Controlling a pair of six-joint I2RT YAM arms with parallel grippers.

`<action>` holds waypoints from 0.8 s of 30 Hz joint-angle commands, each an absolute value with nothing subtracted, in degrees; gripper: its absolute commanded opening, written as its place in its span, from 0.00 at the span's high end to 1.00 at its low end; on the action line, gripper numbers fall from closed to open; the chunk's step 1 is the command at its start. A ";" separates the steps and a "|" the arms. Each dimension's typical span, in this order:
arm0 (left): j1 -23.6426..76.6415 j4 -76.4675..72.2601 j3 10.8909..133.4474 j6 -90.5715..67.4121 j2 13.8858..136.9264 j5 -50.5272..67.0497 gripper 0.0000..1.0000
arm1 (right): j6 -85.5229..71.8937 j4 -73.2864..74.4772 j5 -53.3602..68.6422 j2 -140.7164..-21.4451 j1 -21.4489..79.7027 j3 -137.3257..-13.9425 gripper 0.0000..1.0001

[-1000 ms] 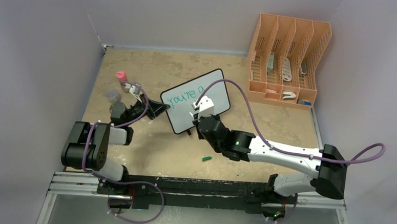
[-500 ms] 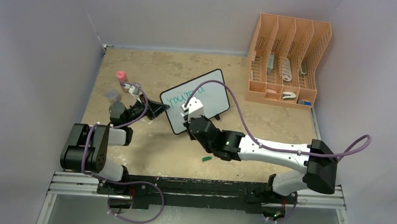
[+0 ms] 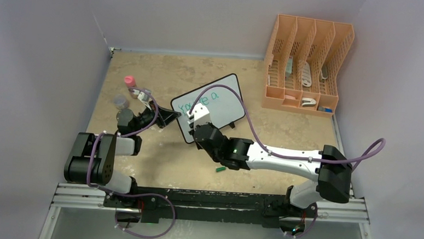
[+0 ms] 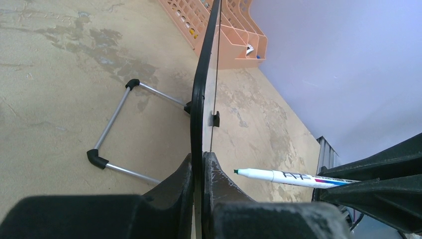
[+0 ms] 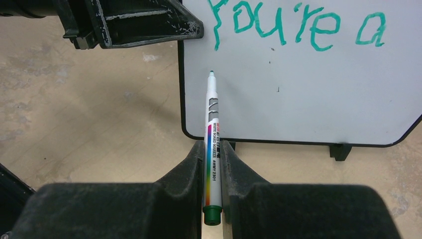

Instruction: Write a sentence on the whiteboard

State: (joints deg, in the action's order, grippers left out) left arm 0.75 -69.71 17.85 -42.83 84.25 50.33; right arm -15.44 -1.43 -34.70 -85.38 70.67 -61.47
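left of the whiteboard (image 3: 226, 106) stand a pink-capped bottle (image 3: 129, 80) and a small grey round container (image 3: 120, 100). the left gripper (image 3: 169, 116) is pressed together on the whiteboard's left edge, its jaws pinching the black frame and steadying the board on its stand. across the whiteboard's upper part the sentence (image 5: 297, 26) so far reads "you're a" in teal-green.

a second ago the right gripper (image 5: 213, 149) sat over the whiteboard's right half, beside the "a". it has since swung across to the whiteboard's lower left corner. it is clamped on a whiteboard marker (image 5: 212, 124), whose tip now points at the left margin just under the "y". in the left wrist view the tip seems to stand just off the surface, though contact is hard to judge.

that return to the margin suggests the first line is finished and a second line is about to begin.

in front of the whiteboard lies the green marker cap (image 3: 221, 168), and well to the whiteboard's right stands the orange file rack (image 3: 306, 64).
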 commanded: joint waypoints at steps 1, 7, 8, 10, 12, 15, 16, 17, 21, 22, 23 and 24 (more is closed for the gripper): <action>0.18 -71.03 18.19 -41.40 83.06 50.98 1.00 | -16.60 -0.65 -34.33 -86.00 70.93 -65.04 1.00; 0.16 -71.08 18.28 -41.24 82.97 50.89 1.00 | -16.80 0.92 -33.84 -87.67 70.93 -66.45 1.00; 0.17 -71.02 18.28 -41.22 82.97 50.89 1.00 | -16.84 1.47 -33.84 -87.90 70.93 -66.56 1.00; 0.17 -71.05 18.29 -41.22 82.94 50.84 1.00 | -16.98 1.72 -33.84 -88.29 70.92 -66.83 1.00; 0.18 -71.10 18.29 -41.13 82.95 50.85 1.00 | -17.02 2.01 -33.91 -88.73 70.93 -67.17 1.00; 0.18 -71.04 18.28 -41.19 82.95 50.82 1.00 | -17.07 2.52 -33.99 -89.31 70.88 -67.65 1.00; 0.18 -71.02 18.31 -41.22 82.89 50.87 1.00 | -17.07 2.64 -33.96 -89.56 70.92 -67.81 1.00; 0.18 -71.07 18.36 -41.15 82.88 50.79 1.00 | -17.08 2.71 -34.05 -89.68 70.93 -67.91 1.00; 0.17 -71.02 18.37 -41.13 82.97 50.72 1.00 | -17.03 2.54 -34.02 -90.17 70.93 -68.22 1.00; 0.18 -71.00 18.37 -41.13 82.97 50.71 1.00 | -16.98 2.59 -33.98 -90.38 70.93 -68.40 1.00; 0.18 -70.94 18.37 -41.06 82.97 50.71 1.00 | -16.97 2.62 -33.94 -90.43 70.93 -68.46 1.00; 0.18 -71.01 18.37 -41.05 82.97 50.71 1.00 | -16.88 2.56 -33.94 -90.52 70.92 -68.54 1.00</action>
